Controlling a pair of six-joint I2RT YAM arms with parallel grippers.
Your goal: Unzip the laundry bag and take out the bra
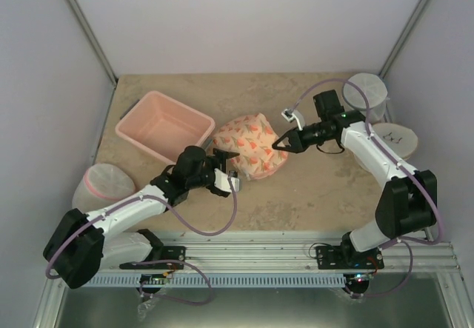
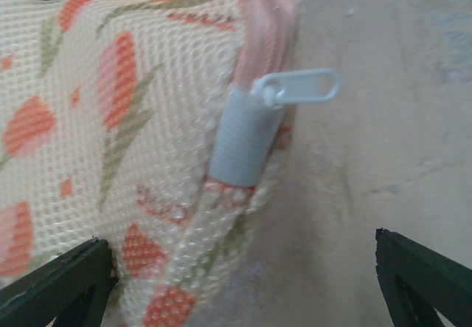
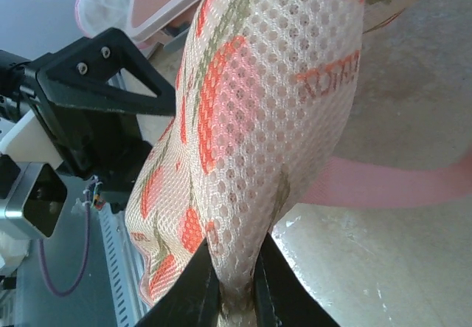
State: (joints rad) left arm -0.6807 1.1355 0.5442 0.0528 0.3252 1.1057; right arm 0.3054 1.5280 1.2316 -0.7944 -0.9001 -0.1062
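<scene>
The laundry bag (image 1: 250, 144) is found at the middle of the table (image 1: 311, 198), just to the right of the pink plastic tub (image 1: 164, 126). In the top view its long axis is seen to run roughly across the table, from the left gripper (image 1: 229, 168) at its near-left edge to the right gripper (image 1: 281, 142) at its right end. The bag is not lying flat: its right end is raised, and the printed mesh is bulged upward between the two grippers.

The right gripper's jaws are clenched on a fold of the bag's fabric, which is seen pinched between the fingertips (image 3: 193, 297) in the right wrist view. A pink loop (image 3: 398, 185) is seen trailing from the bag towards the table beside that fold.

The left gripper's jaws are spread wide and nothing is held between them. In the left wrist view the bag's pink zip edge is seen running from top to bottom between the two fingers (image 2: 55, 286), with the grey zip slider (image 2: 243, 139) on it. The white pull tab (image 2: 302, 88) is pointed away from the bag, out over the bare table. The slider is not touched by either finger.

A round white mesh container (image 1: 104, 182) stands at the left edge, and two more (image 1: 365, 91) stand at the far right.
</scene>
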